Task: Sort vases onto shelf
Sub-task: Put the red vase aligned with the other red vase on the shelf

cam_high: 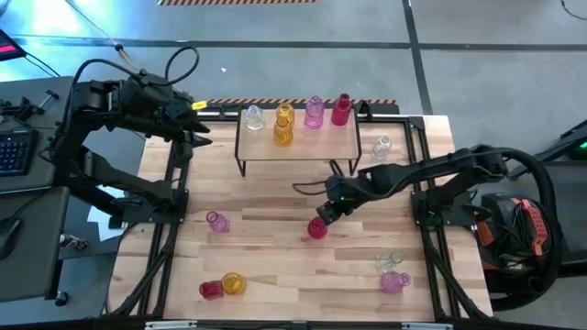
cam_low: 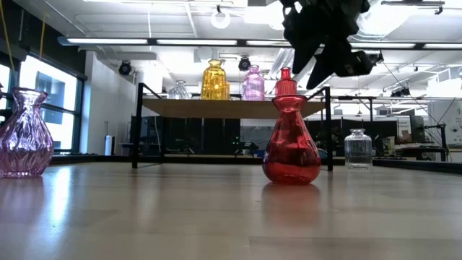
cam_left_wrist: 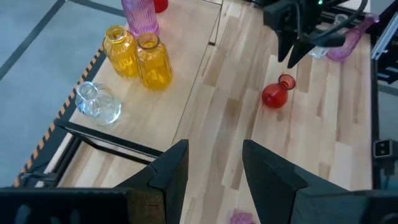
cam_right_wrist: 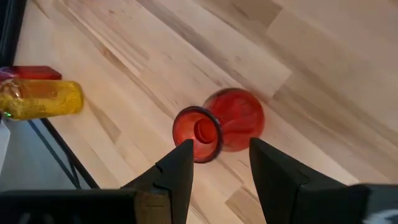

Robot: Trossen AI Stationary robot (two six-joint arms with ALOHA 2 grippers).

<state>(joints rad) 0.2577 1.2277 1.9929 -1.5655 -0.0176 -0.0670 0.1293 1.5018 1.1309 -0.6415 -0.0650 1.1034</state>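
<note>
A robotics lab or workshop: grey concrete floor (cam_high: 495, 27) with hazard-striped tape (cam_high: 238, 2) along the top edge, fluorescent ceiling lights (cam_low: 144, 41), cables, and a keyboard (cam_high: 13, 149) at the left.

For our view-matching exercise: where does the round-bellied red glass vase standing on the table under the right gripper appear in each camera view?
High view: red glass vase, centre of the table, just below the right gripper.
Low view: right of centre, upright, gripper above it.
Left wrist view: upper right.
Right wrist view: centre, seen from above.
Shared landmark: the wooden shelf beyond it; not in the right wrist view.
</note>
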